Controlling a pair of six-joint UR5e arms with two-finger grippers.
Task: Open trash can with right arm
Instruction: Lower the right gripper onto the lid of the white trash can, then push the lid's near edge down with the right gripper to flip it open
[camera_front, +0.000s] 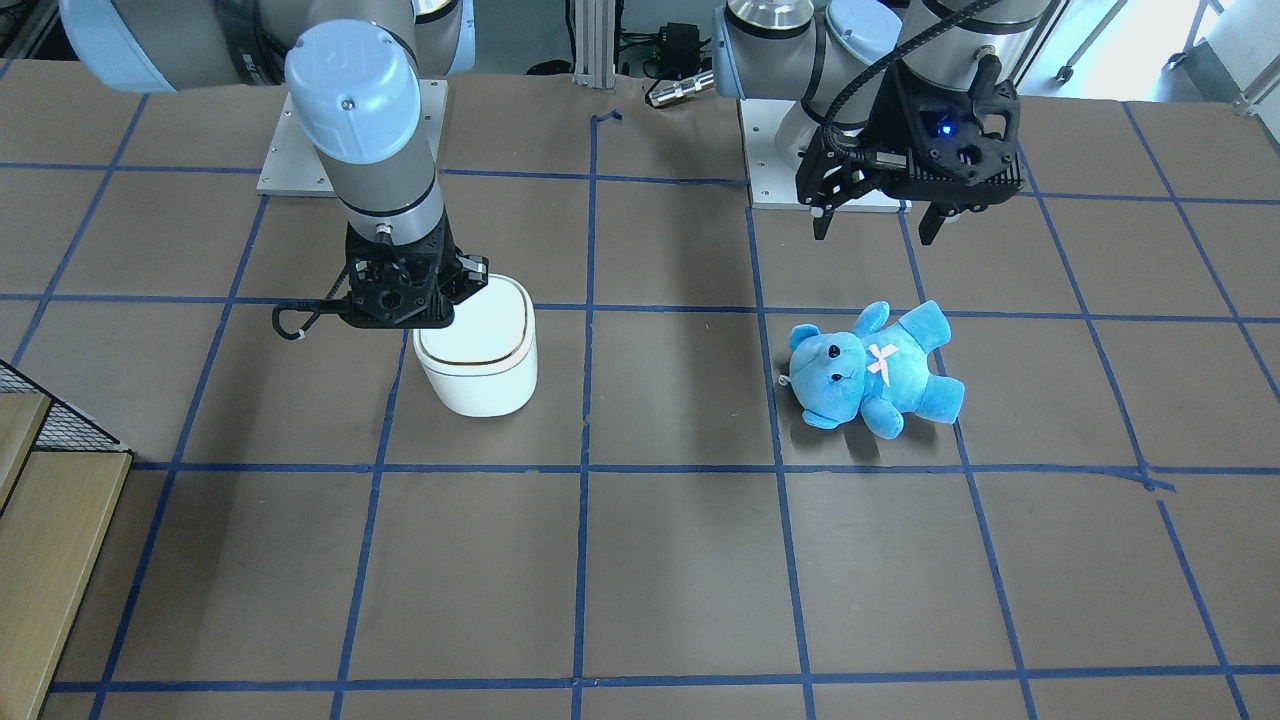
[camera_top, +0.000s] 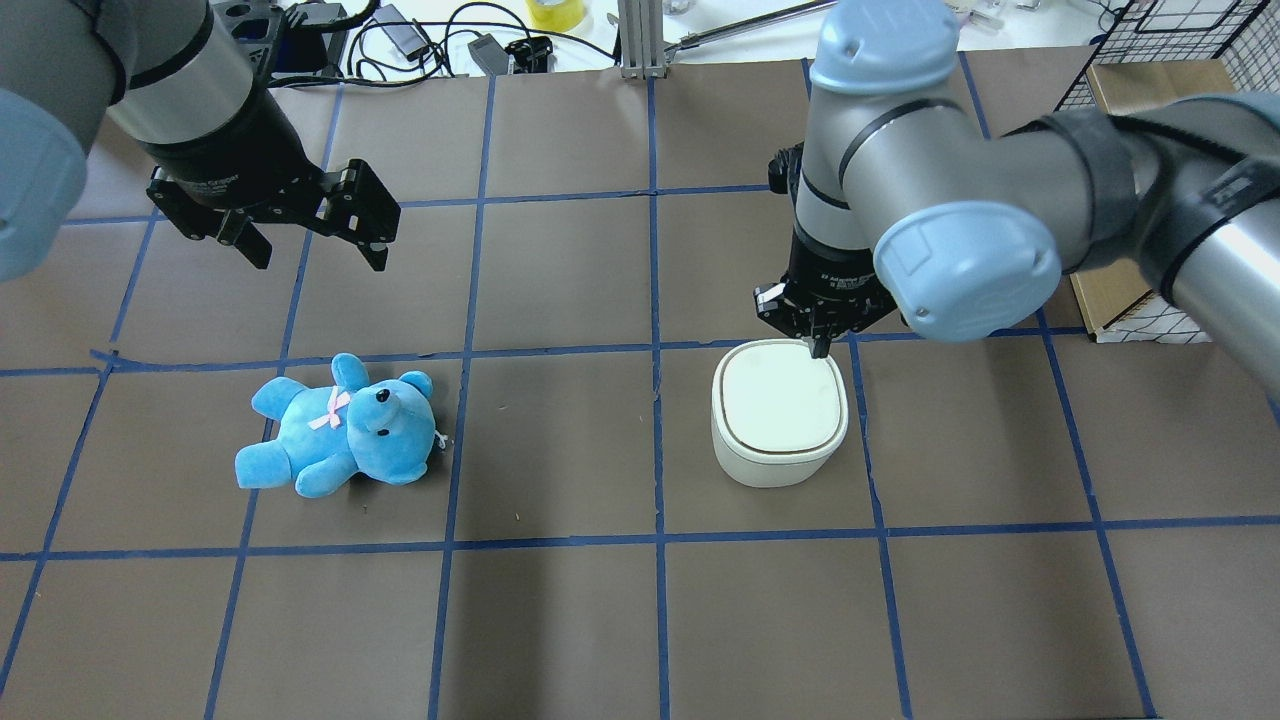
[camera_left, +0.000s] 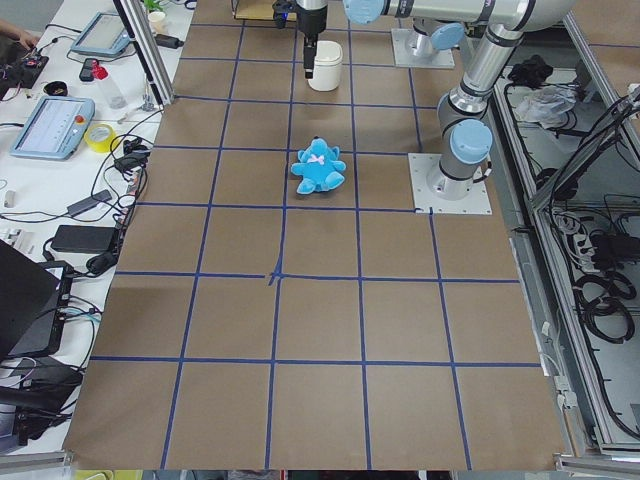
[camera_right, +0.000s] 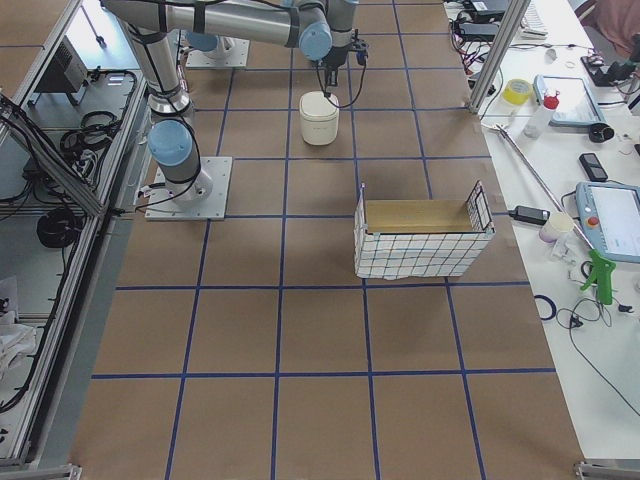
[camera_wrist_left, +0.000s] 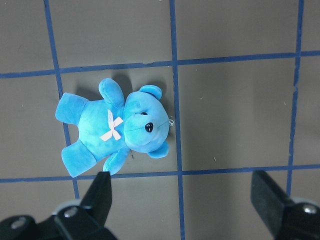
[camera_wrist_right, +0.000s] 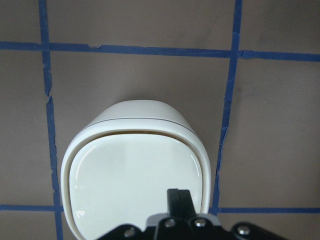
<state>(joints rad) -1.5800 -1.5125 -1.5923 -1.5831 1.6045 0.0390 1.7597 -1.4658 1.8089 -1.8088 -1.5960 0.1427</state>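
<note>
In the overhead view, the left gripper (camera_top: 315, 240) is held aloft at the far left with its jaws spread wide and nothing between them. It is well apart from the work and is best left there. Below it, a blue teddy bear (camera_top: 345, 425) is laid face up on the table (camera_top: 560, 600), also well clear. Further right, the trash can (camera_top: 780, 420) is stood upright on the table near a blue tape line, with its lid (camera_top: 778, 405) seen flat and closed. At the lid's far edge the right gripper (camera_top: 820, 347) is pointed straight down. Its jaws are clenched together on nothing, so that the two tips are presented as one narrow probe. In the right wrist view the tips are seen over the rim of the lid nearest the camera, opposite the side where a dark gap is shown. Whether the lid is touched cannot be told.

The step in hand is judged to be the approach to the lid. The probe is best lowered slowly and vertically onto the rim. Because the bin is likely light and unsecured, sideways force should be avoided, lest it be slid or tipped. If a press-release catch is assumed, a short, firm push followed by a clean lift is called for, so that the lid's swing is not blocked.
</note>
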